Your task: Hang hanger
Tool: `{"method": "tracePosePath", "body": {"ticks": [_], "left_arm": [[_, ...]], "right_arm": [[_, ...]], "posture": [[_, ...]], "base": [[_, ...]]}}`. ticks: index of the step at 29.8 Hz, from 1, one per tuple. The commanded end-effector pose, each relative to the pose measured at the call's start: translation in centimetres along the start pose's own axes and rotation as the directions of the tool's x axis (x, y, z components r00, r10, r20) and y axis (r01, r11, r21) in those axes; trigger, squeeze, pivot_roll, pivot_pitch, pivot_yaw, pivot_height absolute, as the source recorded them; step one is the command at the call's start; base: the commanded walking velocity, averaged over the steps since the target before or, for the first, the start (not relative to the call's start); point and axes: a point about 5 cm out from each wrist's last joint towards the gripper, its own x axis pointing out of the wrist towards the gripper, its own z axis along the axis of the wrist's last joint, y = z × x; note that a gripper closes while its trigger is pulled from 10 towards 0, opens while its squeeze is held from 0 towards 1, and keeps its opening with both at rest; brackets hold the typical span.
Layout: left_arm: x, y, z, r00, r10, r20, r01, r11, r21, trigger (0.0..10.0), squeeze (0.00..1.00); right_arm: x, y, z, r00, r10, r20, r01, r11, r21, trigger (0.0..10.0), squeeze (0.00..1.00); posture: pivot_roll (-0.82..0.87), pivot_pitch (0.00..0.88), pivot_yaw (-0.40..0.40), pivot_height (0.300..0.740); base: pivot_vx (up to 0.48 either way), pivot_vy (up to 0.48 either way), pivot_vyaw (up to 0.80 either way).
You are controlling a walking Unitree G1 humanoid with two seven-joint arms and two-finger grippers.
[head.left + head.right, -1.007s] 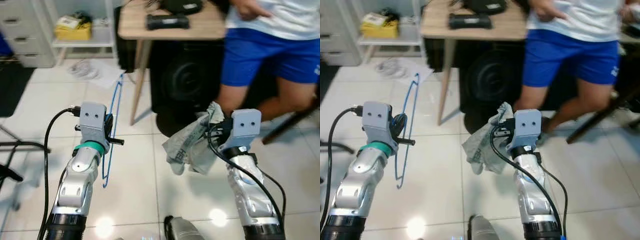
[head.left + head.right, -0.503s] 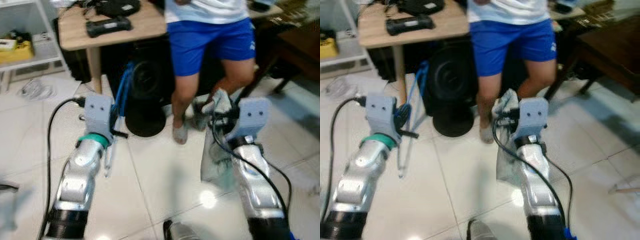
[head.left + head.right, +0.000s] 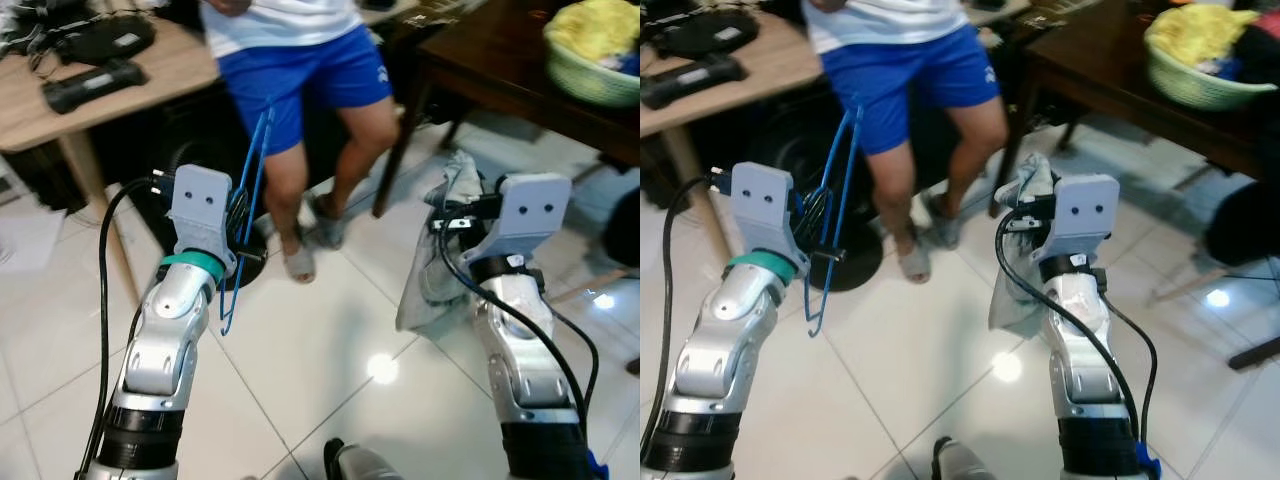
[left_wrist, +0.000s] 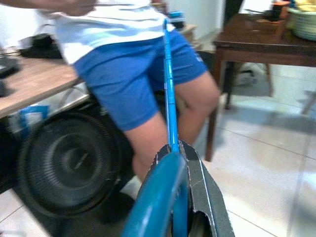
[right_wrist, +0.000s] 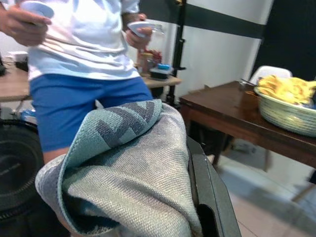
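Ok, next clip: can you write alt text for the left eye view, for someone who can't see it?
The robot's left gripper holds a blue wire hanger upright while its right gripper clutches a grey-green cloth that hangs toward the white tiled floor. Just ahead stands a person in blue shorts, between a light wooden table and a dark table bearing a basket.

Straight ahead of us a person [image 3: 290,60] in blue shorts stands close, legs blocking the way forward between our arms. To our left a light tabletop [image 3: 60,110] and the round black speaker [image 3: 810,200] beneath it close that side. To our right a dark wooden table [image 3: 1100,75] carrying a basket [image 3: 1200,60] bars the way. Open tiled floor [image 3: 330,370] lies below and between the arms.
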Motion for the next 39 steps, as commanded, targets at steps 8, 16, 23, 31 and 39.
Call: {"method": "tracePosePath", "body": {"ticks": [8,16,23,31,39], "left_arm": [[-0.22,-0.10,-0.31,1.000,0.001,-0.027,-0.001,1.000,-0.020,10.0,0.00],[-0.24,0.04,-0.16,1.000,0.006,-0.027,-0.007,1.000,-0.026,10.0,0.00],[-0.25,0.03,0.05,1.000,0.008,-0.023,-0.009,1.000,-0.030,10.0,0.00],[-0.29,-0.09,0.31,1.000,0.011,-0.009,-0.011,0.999,-0.036,10.0,0.00],[-0.30,-0.20,0.37,1.000,0.013,-0.009,-0.013,0.999,-0.043,10.0,0.00]], "right_arm": [[-0.20,0.07,-0.25,1.000,0.000,-0.028,0.001,1.000,0.004,10.0,0.00],[-0.19,0.11,-0.29,0.999,-0.004,-0.033,0.005,1.000,0.007,10.0,0.00],[-0.07,0.12,-0.22,0.999,-0.008,-0.033,0.009,1.000,0.009,10.0,0.00],[0.20,0.04,-0.20,0.999,-0.027,-0.037,0.027,1.000,0.011,10.0,0.00],[0.35,-0.16,-0.32,0.998,-0.039,-0.044,0.037,0.999,-0.026,10.0,0.00]], "posture": [[-0.08,0.091,0.053,0.740],[-0.07,0.094,0.052,0.740],[-0.07,0.094,0.052,0.740],[-0.06,0.096,0.050,0.740],[-0.06,0.098,0.044,0.740]], "base": [[0.000,0.000,-0.80],[0.000,0.000,-0.80],[0.000,0.000,-0.80],[0.152,0.000,-0.80],[0.424,0.000,-0.38]]}}
